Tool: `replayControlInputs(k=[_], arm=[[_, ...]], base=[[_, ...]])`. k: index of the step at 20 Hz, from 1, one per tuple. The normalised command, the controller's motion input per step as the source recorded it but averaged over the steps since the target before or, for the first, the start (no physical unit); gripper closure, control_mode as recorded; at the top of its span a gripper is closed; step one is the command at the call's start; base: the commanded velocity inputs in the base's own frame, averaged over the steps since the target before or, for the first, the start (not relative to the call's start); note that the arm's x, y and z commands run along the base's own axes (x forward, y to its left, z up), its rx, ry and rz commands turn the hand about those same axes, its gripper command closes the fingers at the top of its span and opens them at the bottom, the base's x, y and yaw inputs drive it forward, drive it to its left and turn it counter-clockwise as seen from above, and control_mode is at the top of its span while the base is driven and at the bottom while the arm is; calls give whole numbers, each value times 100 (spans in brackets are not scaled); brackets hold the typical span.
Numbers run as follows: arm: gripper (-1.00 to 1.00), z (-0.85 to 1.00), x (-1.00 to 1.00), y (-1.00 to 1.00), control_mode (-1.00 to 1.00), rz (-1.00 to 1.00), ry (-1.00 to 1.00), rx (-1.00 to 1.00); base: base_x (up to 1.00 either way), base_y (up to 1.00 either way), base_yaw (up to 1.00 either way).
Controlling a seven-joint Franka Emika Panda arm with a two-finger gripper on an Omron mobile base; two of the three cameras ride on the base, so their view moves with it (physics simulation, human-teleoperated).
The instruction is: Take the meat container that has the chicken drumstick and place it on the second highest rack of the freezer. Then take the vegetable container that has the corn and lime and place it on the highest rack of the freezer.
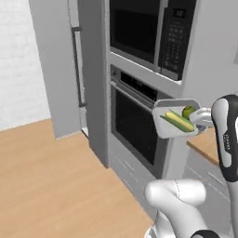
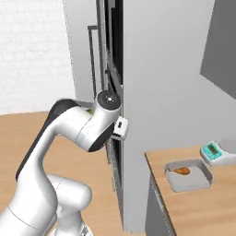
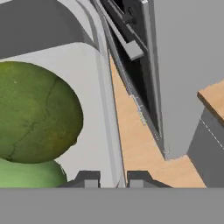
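Seen from the left base camera, the white arm is reaching up at 3 o'clock, its gripper (image 1: pixel 203 122) pinching the right rim of the vegetable container (image 1: pixel 163 126) and carrying it in the air, tipped toward the camera, in front of the black-windowed oven (image 1: pixel 135 128). The corn (image 1: pixel 179 121) is lying along the tray, with the lime (image 1: pixel 188 111) just beside it at 1 o'clock. The freezer (image 1: pixel 60 69) is standing at 10 o'clock above the wooden floor (image 1: pixel 51 186); its door is swung open, the dark panel beside the opening hiding most of the inside.

From the right base camera, the arm is bending from 7 o'clock toward the centre, its wrist blocking the hand from sight. At 4 o'clock, the meat container (image 2: pixel 189 175) is sitting on the wooden counter (image 2: pixel 198 203), holding the chicken drumstick (image 2: pixel 181 171), near a kitchen scale (image 2: pixel 216 152) cut off by the right edge.

From the hand camera, the two fingertips (image 3: pixel 89 179) are standing close together, clamped on the tray's pale rim. The lime is looming large at 9 o'clock, the corn's green husk showing beneath it.
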Motion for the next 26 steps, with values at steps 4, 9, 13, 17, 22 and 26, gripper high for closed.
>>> replayControlInputs(k=[4,9,13,17,22,26], arm=[[100,0,0,0,100,0,0,0],[100,0,0,0,100,0,0,0],[100,0,0,0,100,0,0,0],[100,0,0,0,100,0,0,0],[100,0,0,0,100,0,0,0],[100,0,0,0,100,0,0,0]], base=[[31,9,90],[80,29,61],[100,28,16],[100,36,-5],[100,44,-32],[100,43,-43]])
